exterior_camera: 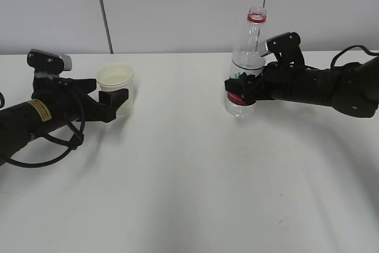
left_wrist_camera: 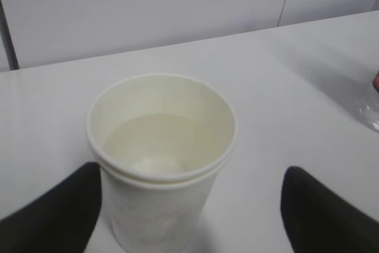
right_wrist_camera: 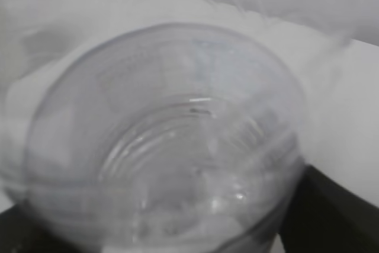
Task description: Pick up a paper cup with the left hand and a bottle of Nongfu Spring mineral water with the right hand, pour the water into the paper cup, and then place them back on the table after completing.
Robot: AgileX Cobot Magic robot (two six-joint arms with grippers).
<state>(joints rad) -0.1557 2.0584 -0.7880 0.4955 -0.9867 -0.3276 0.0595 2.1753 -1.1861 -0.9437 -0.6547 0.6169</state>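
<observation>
In the exterior view, the paper cup (exterior_camera: 116, 86) is standing on the table (exterior_camera: 189, 194) between the left hand's (exterior_camera: 113, 100) parted jaws, while the right hand (exterior_camera: 241, 92) is straddling the upright bottle (exterior_camera: 247, 63). The left wrist view is showing no water in the cup, one finger (left_wrist_camera: 59, 214) touching its wall, the other well clear. The right wrist view is showing the bottle between black jaws; whether they are clamping it I cannot tell.

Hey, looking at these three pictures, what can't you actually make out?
- Bottle label: exterior view, covered by the right hand; right wrist view too close and blurred.
- Right hand's grip: whether its fingers press the bottle is not clear in any view.
- Left hand: left wrist view cuts its fingers at the bottom edge.
- Cup base: below the frame there; hand hides it in exterior view.
</observation>
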